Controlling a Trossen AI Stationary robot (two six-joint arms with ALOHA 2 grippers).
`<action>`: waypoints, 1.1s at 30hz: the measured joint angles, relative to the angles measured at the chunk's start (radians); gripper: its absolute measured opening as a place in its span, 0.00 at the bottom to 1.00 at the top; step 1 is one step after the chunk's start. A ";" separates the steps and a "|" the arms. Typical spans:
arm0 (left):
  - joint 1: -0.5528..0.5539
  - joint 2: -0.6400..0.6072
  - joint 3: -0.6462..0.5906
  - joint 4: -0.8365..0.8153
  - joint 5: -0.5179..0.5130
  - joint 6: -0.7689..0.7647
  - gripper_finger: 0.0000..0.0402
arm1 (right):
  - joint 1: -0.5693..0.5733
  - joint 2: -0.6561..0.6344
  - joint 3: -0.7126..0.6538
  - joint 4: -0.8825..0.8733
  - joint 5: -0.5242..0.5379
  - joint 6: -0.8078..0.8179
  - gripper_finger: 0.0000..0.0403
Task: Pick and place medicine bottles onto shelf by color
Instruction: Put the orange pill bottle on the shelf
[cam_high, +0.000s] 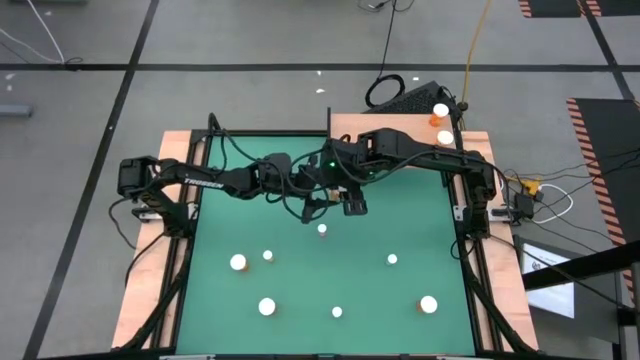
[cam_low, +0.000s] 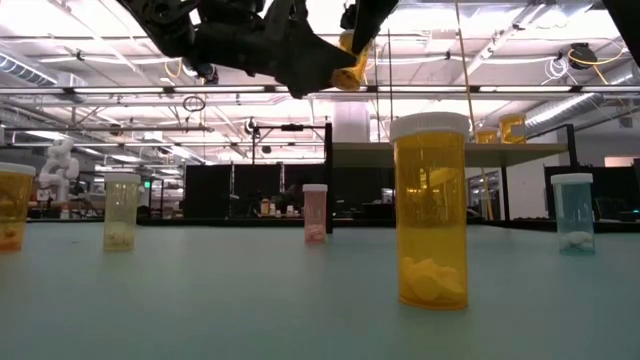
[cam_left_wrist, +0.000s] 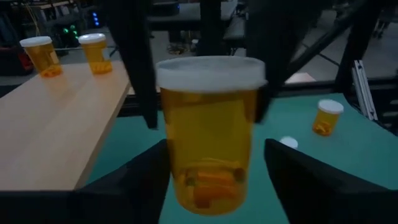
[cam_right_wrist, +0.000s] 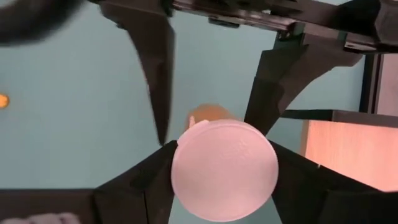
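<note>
An orange medicine bottle (cam_left_wrist: 208, 155) with a white cap is held upright in the air above the middle of the green mat. My right gripper (cam_right_wrist: 224, 165) is shut on it from above. My left gripper (cam_left_wrist: 214, 152) is open, with one finger on each side of the bottle's lower body; a gap shows at one finger. The two grippers meet at mid-table (cam_high: 335, 198). The shelf (cam_left_wrist: 56, 124), a light wooden board at the mat's far right, carries two orange bottles (cam_left_wrist: 40, 56) (cam_left_wrist: 93, 53). Several more bottles stand on the mat (cam_high: 238, 262) (cam_high: 428, 304). My right gripper pinches the bottle's white cap (cam_right_wrist: 224, 168) between its two fingers (cam_left_wrist: 140, 74), coming from above and pointing down. The bottle hangs upright below them, lifted clear of the mat. My left gripper: whether its nearer finger (cam_left_wrist: 152, 171) touches the bottle's body, I cannot tell.
Loose bottles stand on the near half of the mat (cam_high: 266, 306) (cam_high: 337, 312) (cam_high: 392, 259), with one just near of the grippers (cam_high: 322, 229). In the low view a large orange bottle (cam_low: 430, 210) stands close. A thin black post (cam_high: 328, 120) rises at the shelf's edge. Cables trail beside the table's right edge.
</note>
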 joint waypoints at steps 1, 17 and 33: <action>0.004 -0.011 0.000 -0.024 0.002 0.006 0.69 | 0.000 0.000 0.000 -0.004 0.002 0.000 0.54; 0.031 -0.148 -0.001 -0.289 -0.078 0.086 0.89 | -0.004 -0.002 0.000 -0.072 0.007 0.000 0.51; 0.083 -0.210 -0.002 -0.468 -0.131 0.117 0.89 | -0.141 -0.121 0.000 -0.171 0.087 0.015 0.52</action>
